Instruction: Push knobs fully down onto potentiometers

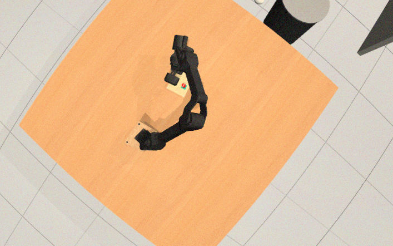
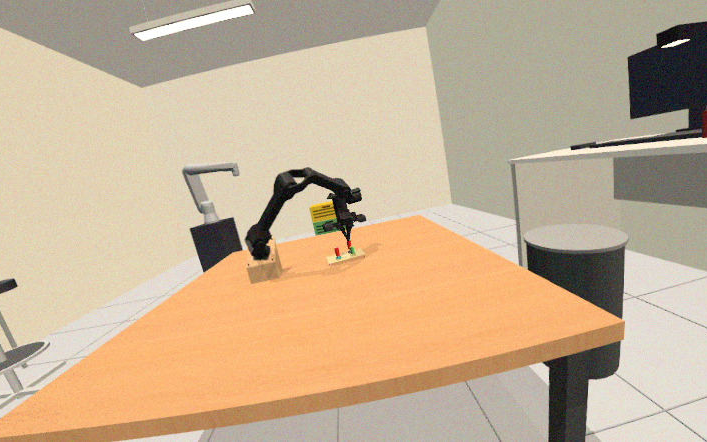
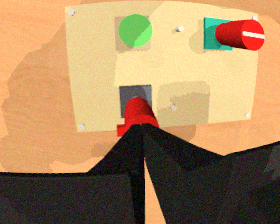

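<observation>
Pressing, perhaps, my closed, empty fingers (image 1: 177,73) (image 2: 348,241) meet the near red knob (image 2: 349,243) (image 3: 139,111) over its dark base on the board (image 1: 176,90) (image 2: 345,258) (image 3: 186,65); stiff, likely fragile, it wants a centred, straight push.

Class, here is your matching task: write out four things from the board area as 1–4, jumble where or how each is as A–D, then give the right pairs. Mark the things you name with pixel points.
1. Green knob (image 3: 135,30)
2. Red knob with a white line (image 3: 253,35)
3. Gripper (image 3: 140,132)
4. Circuit board (image 2: 332,261) (image 3: 93,65)

A. fingers shut, tips at a red knob (image 3: 137,110)
B. on the table (image 1: 222,137) (image 2: 312,329)
C. above a teal square
D. round-topped, no white line

1-D, 2-C, 3-A, 4-B
</observation>
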Controlling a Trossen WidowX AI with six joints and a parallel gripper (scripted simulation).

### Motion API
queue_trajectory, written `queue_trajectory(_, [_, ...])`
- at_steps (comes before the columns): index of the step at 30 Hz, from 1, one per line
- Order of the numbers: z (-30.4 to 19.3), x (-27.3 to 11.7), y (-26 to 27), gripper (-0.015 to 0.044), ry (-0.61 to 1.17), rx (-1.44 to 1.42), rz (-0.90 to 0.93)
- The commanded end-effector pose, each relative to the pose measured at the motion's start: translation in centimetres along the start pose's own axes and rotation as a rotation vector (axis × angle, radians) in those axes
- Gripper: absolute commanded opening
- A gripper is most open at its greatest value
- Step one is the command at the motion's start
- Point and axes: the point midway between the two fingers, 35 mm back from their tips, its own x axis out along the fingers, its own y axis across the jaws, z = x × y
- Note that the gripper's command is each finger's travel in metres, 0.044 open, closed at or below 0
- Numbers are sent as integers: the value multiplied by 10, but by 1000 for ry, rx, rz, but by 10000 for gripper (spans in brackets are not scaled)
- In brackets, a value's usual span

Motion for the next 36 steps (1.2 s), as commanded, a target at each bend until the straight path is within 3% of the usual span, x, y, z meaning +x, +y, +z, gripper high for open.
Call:
queue_trajectory(1, [3, 13, 1, 0, 0, 18, -15])
queue_trajectory(36, [3, 17, 1, 0, 0, 18, -15])
